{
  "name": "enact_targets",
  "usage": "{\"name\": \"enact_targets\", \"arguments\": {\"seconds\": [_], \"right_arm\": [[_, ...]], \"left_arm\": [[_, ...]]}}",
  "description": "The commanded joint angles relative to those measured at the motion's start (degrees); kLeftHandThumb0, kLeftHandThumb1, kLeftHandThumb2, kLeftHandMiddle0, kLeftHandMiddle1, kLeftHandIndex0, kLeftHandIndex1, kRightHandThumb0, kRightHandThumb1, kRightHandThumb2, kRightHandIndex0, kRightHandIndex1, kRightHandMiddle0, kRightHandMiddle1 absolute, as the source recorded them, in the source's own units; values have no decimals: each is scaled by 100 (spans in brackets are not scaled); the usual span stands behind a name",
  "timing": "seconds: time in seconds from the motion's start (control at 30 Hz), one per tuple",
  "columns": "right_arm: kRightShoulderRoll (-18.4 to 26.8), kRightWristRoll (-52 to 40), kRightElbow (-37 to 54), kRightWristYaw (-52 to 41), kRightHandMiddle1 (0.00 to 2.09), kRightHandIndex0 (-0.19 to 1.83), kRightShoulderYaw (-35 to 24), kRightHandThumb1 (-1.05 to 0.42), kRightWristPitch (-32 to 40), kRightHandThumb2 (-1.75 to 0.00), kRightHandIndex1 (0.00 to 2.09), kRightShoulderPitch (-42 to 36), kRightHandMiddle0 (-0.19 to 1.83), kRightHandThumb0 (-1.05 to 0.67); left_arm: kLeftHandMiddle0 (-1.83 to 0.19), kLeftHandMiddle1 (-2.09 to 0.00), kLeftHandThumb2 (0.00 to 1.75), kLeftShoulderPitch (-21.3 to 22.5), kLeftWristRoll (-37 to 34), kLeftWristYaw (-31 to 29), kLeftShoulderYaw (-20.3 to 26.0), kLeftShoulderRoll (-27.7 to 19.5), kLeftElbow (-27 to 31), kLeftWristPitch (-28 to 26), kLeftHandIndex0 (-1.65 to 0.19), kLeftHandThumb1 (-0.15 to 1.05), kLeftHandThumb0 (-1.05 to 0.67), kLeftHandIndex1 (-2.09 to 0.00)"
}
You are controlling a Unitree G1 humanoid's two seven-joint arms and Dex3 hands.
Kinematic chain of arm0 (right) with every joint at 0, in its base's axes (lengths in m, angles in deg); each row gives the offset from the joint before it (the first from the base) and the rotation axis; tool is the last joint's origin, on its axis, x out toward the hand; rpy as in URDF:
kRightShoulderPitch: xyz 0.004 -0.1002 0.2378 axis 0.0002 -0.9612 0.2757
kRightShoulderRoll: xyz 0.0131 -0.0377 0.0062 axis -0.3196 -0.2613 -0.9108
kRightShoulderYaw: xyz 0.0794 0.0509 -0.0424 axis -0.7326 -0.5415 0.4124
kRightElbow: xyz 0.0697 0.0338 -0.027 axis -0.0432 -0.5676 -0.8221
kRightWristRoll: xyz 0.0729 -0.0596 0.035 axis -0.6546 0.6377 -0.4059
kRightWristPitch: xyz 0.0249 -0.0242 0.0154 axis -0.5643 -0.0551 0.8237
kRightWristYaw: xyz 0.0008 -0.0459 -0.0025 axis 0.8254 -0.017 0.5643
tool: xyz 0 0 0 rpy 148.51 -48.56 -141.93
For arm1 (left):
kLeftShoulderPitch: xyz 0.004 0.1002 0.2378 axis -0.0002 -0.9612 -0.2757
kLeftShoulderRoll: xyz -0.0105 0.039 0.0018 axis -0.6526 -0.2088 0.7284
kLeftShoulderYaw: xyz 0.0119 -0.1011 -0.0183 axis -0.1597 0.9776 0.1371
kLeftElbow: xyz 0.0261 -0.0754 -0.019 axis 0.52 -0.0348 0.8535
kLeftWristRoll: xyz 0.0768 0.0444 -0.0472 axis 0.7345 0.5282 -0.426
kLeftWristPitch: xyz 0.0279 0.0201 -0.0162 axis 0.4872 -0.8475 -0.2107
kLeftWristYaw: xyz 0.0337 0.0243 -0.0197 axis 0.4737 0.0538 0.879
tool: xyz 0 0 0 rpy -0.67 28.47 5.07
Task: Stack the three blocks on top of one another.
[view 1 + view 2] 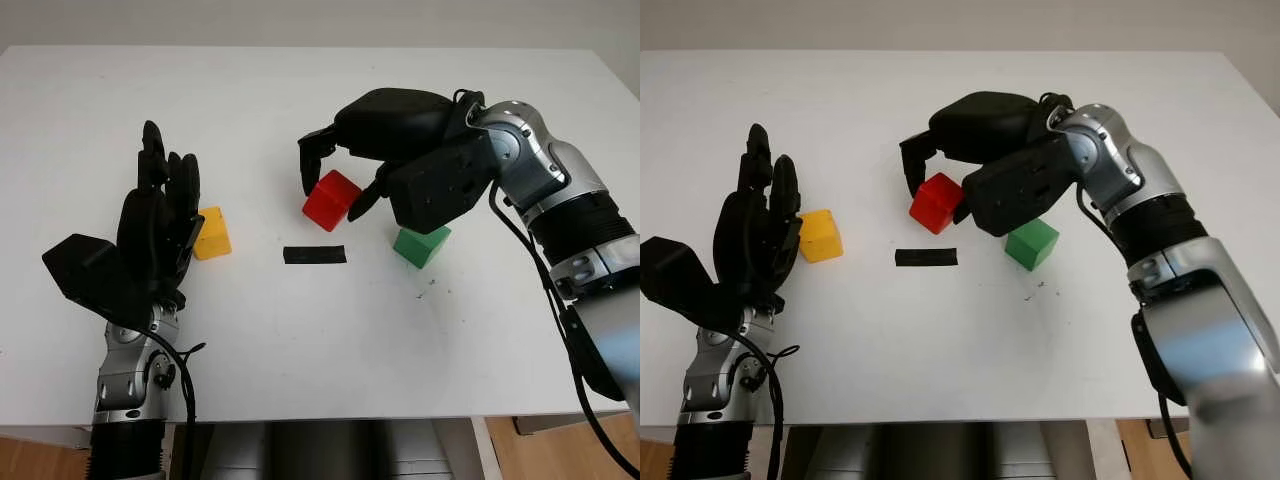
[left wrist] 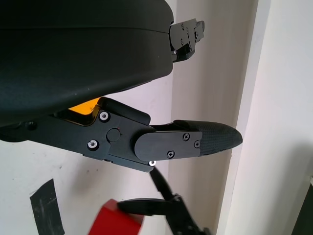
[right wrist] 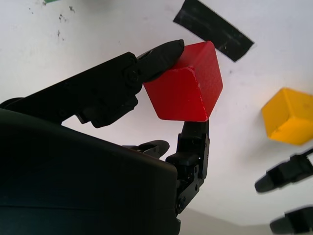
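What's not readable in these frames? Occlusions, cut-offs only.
- Red block: whether it touches the table; the right hand covers its far side in the eye views.
- Green block: top part hidden behind the right hand's shell in the eye views.
- Yellow block: near edge hidden by the left hand, which is open beside it.
- Black tape strip: one end cut by the edge in the right wrist view.

A white tabletop (image 1: 300, 90) carries a yellow block (image 1: 212, 233) at left, a black tape strip (image 1: 314, 254) mid-table, and a green block (image 1: 421, 245) at right.
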Motion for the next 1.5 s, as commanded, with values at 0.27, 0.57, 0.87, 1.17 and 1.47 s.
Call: {"name": "enact_targets", "arguments": {"seconds": [0.27, 0.57, 0.87, 1.17, 1.47], "right_arm": [[-133, 339, -372, 384, 139, 46, 221, -89, -649, -5, 6, 69, 49, -41], [-281, 374, -683, 258, 146, 45, 310, -90, -762, -6, 6, 123, 46, -43], [-414, 503, -858, 296, 145, 43, 391, -93, -710, -6, 5, 156, 43, -43], [-519, 654, -1027, 441, 142, 43, 440, -93, -713, -6, 5, 181, 44, -43], [-615, 788, -1382, 800, 140, 46, 571, -93, -957, -6, 7, 290, 44, -45]], "left_arm": [[19, 0, 45, -89, 75, 51, -48, 53, 162, 16, 19, 105, -74, -4], [19, 0, 43, -50, 72, 63, -52, 42, 196, -26, 19, 105, -74, -1], [19, 0, 43, -20, 113, 98, -52, 25, 218, -54, 19, 105, -74, -1], [19, 0, 44, -3, 80, 59, -34, 1, 225, -104, 19, 105, -73, 0], [19, 0, 44, -11, 101, 70, -49, 11, 261, -153, 19, 105, -73, 0]]}}
